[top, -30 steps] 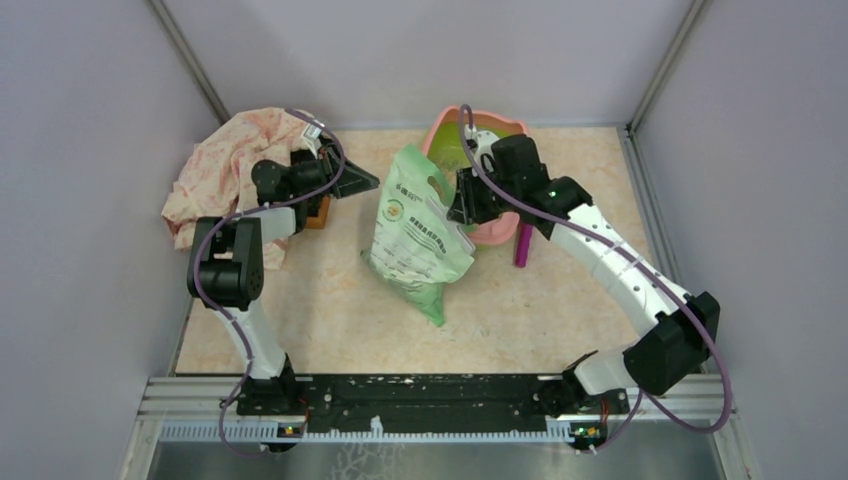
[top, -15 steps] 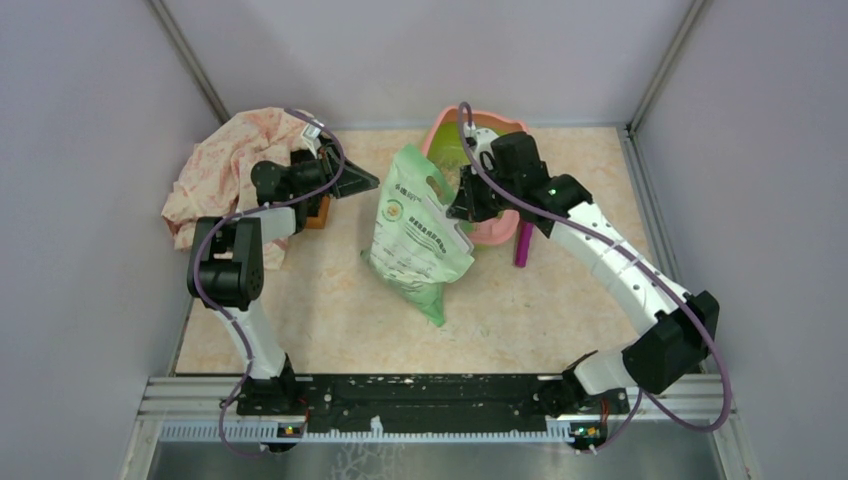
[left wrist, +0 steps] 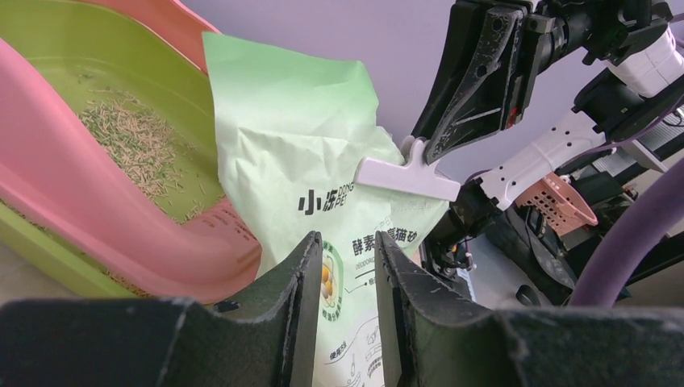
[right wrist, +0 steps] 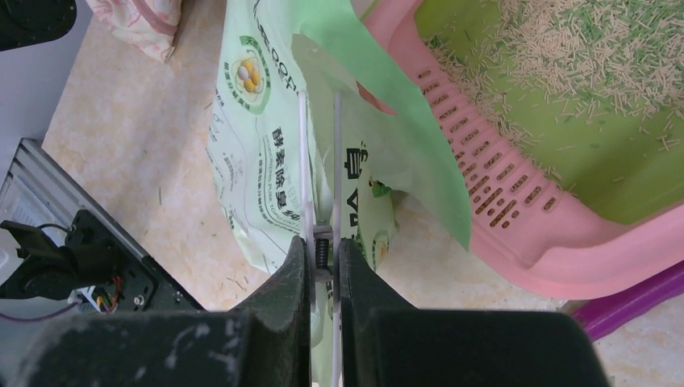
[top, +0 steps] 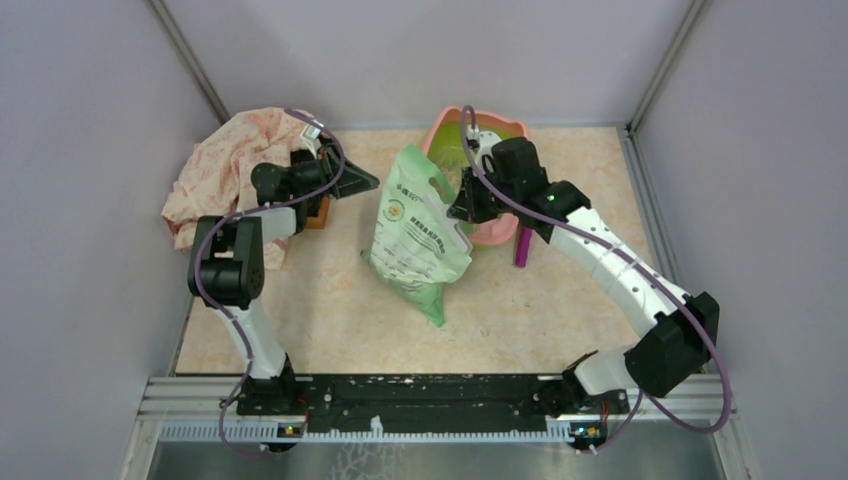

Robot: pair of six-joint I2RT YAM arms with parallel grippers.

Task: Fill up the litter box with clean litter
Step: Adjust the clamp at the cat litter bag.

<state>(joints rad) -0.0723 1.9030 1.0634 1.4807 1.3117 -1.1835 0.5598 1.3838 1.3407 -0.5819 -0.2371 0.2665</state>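
Pink-rimmed litter box [top: 500, 116] long axis near-to-far, right fingers [right wrist: 294, 322] pinching white clip [left wrist: 403, 173], left fingers [left wrist: 298, 322] narrowly parted

- The litter box [right wrist: 516, 242] is set at the far side of the table [top: 560, 300], right of centre, near the back wall. A rounded pink rim, a slotted pink ledge and a lime-green inside are seen.
- The clean litter [right wrist: 581, 48] is spread inside the box as a thin, loose layer of small pale beige granules, mixed with some green ones. Patches of green floor are left bare.
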